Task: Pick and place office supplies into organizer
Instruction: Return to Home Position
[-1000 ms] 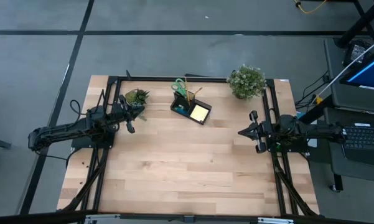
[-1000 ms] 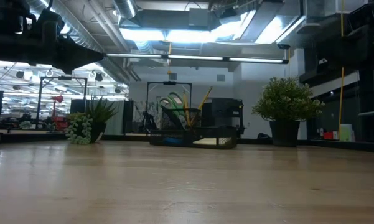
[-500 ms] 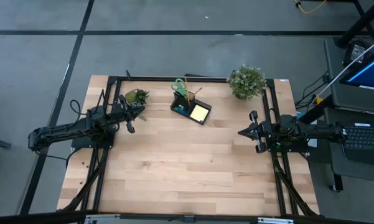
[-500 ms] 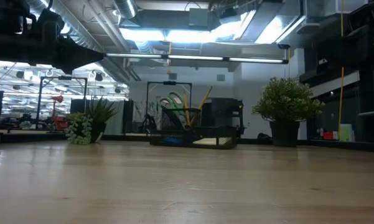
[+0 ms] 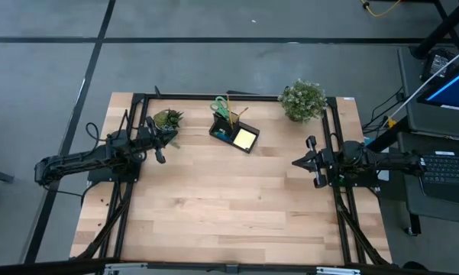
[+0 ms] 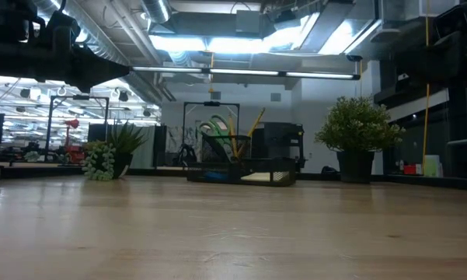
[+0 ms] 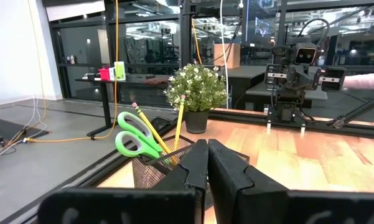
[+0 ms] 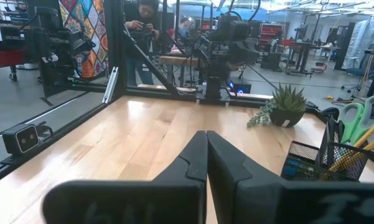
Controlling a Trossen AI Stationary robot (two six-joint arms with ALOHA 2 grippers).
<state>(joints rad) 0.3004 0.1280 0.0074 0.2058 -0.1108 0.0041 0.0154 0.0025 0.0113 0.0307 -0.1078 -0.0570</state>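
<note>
Left tool (image 5: pixel 160 147) and right tool (image 5: pixel 305 162) both clenched at opposite bench (image 5: pixel 229 202) sides, organizer (image 5: pixel 234 131) at the back middle holding scissors (image 5: pixel 221 107), pencils (image 7: pixel 179 124), sticky-note pad (image 5: pixel 245 138).

Overhead light falls flat and even on the pale tabletop (image 5: pixel 229 206), and the organizer (image 5: pixel 234 131) throws only a small, soft shadow just beside itself. Down at tabletop level, bright ceiling panels (image 6: pixel 241 40) above and behind the organizer glare white, so it and the bushy plant (image 6: pixel 358 128) near it stand as dark shapes against them. The wood in front of the organizer carries a dull sheen. From the left arm's camera, glass walls (image 7: pixel 149 56) behind the organizer catch lamp reflections, and the left claw (image 7: pixel 207 144) in front of it is nearly black. From the right arm's camera, a pale bright patch lies on the wood, well apart from the organizer.
</note>
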